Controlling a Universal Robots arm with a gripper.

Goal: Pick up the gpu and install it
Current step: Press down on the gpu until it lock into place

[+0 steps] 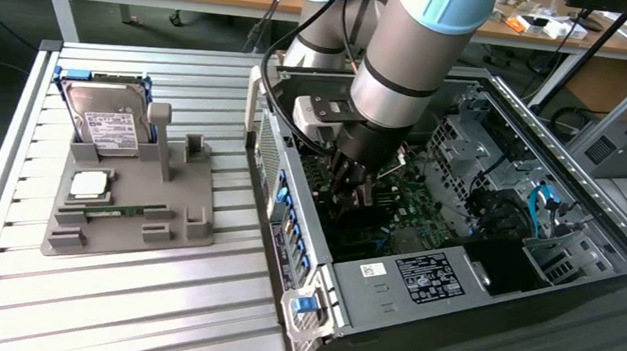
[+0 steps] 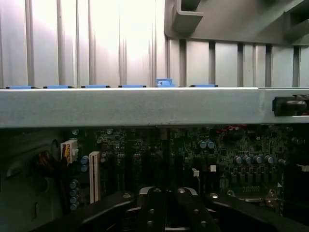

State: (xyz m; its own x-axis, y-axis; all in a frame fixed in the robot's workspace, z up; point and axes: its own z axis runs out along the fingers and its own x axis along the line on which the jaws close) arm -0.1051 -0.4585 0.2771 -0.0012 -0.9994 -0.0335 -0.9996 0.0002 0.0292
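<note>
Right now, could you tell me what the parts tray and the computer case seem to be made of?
Parts tray: probably plastic, perhaps 3D-printed; uniform matte grey, blocky moulded holders. Computer case: likely sheet metal; thin folded silver-grey panels with a dull sheen, plus blue clips that look plastic.

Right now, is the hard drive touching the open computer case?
Apart. The exterior view shows the hard drive upright in the grey holder, with bare slatted table between holder and computer case.
</note>
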